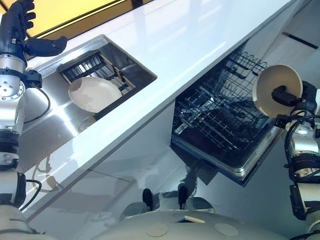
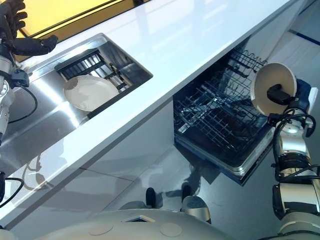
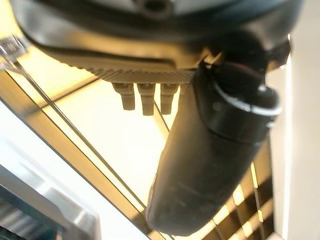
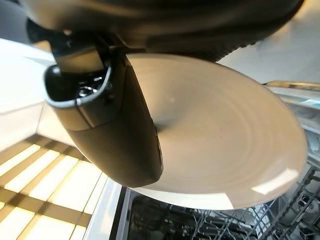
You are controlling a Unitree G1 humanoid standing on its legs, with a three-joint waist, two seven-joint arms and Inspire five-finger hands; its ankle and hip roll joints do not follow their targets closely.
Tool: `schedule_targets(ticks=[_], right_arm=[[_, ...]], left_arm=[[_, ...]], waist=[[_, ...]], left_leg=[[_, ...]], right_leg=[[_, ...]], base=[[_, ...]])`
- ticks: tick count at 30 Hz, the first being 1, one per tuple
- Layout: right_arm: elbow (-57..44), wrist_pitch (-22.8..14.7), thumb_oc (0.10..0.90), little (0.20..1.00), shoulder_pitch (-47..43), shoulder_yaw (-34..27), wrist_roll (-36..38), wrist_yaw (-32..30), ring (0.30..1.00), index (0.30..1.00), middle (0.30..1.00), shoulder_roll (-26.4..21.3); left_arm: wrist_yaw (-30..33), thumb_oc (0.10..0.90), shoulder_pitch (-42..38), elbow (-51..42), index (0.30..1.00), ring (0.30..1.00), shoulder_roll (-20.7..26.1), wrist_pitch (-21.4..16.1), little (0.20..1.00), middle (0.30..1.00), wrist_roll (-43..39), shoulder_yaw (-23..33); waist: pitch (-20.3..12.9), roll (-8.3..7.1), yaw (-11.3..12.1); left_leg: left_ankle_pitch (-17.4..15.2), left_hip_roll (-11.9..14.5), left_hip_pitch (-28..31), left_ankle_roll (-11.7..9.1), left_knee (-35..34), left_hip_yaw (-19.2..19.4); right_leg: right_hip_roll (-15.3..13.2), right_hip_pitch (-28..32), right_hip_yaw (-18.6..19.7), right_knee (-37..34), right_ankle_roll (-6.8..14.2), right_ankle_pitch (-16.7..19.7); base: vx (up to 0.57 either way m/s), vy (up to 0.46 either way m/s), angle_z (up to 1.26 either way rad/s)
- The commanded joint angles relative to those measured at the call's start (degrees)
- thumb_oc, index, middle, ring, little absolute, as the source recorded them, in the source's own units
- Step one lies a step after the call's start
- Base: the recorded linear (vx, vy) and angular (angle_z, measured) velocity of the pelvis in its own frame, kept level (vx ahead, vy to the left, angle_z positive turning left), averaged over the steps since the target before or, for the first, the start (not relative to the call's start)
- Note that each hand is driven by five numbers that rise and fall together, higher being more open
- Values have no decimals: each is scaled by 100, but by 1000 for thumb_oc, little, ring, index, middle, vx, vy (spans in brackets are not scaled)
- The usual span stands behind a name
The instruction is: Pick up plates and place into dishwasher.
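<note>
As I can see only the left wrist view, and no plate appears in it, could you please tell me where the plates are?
Observer: One plate lies in the sink.
Operator: Thank you. Is the other arm carrying anything?
Observer: Yes, the right hand is closed on a second plate, held tilted beside the pulled-out rack of the open dishwasher.
Operator: And where is my left hand relative to the plate in the sink?
Observer: The left hand is raised past the sink's back edge, apart from that plate.
</note>
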Motion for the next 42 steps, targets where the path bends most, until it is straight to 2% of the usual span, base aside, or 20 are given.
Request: schedule_targets(ticks=[1,3,9,14,17,21,26,27,28,29,34,42], right_arm=[[-150,-811,100,200,-433,21,-309,-123,300,300,300,-1102],[-85,-760,100,200,-502,95,-514,-124,300,300,300,-1195],[147,-475,100,200,-969,676,-1165,-230,300,300,300,-1599],[-167,27,100,200,-1212,1096,-1632,-339,300,300,300,-1643],[-34,356,100,200,-1508,1403,-1676,-263,300,300,300,-1637],[249,541,100,200,-1763,1654,-1591,-205,300,300,300,-1544],[424,1163,100,200,-1917,1819,-1336,-4,300,300,300,-1321],[453,1235,262,362,-1913,1813,-1271,48,439,439,439,-1289],[523,1279,364,464,-1898,1777,-1197,133,526,526,526,-1219],[562,1288,800,900,-1884,1753,-1196,158,900,900,900,-1186],[686,1260,800,900,-1692,1598,-1130,134,900,900,900,-1000],[277,1201,800,900,-1114,1219,-1206,-4,900,900,900,-981]], left_arm=[[111,800,-160,-17,900,900,655,-413,900,900,-172,579],[113,800,-186,7,900,900,668,-425,900,900,-180,586],[175,800,-441,243,900,900,813,-648,900,900,-410,611],[247,800,-594,353,900,900,938,-779,900,900,-485,605],[245,800,-799,493,900,900,1011,-875,900,900,-521,519],[237,800,-1061,617,900,900,1094,-961,900,900,-590,363],[189,800,-1391,739,900,900,1204,-910,900,900,-684,136],[180,800,-1420,736,900,900,1208,-888,900,900,-698,120],[159,800,-1470,731,900,900,1202,-853,900,900,-713,96],[143,800,-1498,727,900,900,1200,-838,900,900,-709,75],[-6,800,-1548,561,900,900,1188,-701,900,900,-733,-13],[-157,800,-1062,236,900,900,1110,-534,900,900,-636,293]], waist=[[-416,163,266],[-345,188,282],[227,306,404],[606,383,422],[781,421,450],[942,448,479],[1002,395,500],[1001,386,498],[998,366,500],[997,354,507],[882,220,540],[590,43,519]], left_leg=[[-430,115,-455,-260,507,-69],[-407,111,-561,-290,554,-115],[-229,114,-1161,-429,733,-279],[-119,110,-1515,-452,780,-360],[-67,117,-1686,-451,815,-381],[-27,130,-1842,-433,838,-390],[-30,153,-1925,-397,859,-341],[-32,155,-1929,-394,867,-334],[-35,160,-1927,-390,887,-327],[-38,162,-1919,-388,894,-325],[-95,171,-1793,-357,895,-272],[-168,155,-1420,-334,724,-136]], right_leg=[[56,-584,-23,1845,183,-1382],[48,-651,-46,1908,155,-1410],[80,-1042,-76,2160,-13,-1497],[111,-1345,-85,2290,-109,-1514],[128,-1532,-100,2408,-151,-1520],[143,-1743,-102,2538,-176,-1524],[202,-1844,-101,2557,-198,-1512],[208,-1834,-98,2544,-201,-1507],[216,-1818,-90,2528,-203,-1492],[221,-1804,-87,2517,-204,-1485],[280,-1596,-67,2295,-194,-1416],[326,-1157,-28,1830,-121,-1291]], base=[[-18,-29,38],[-15,-44,45],[-108,-71,35],[-118,-66,20],[-93,-73,16],[-85,-68,13],[-28,-61,8],[11,-47,2],[12,-37,0],[29,-52,-1],[38,-47,-1],[64,0,-1]])
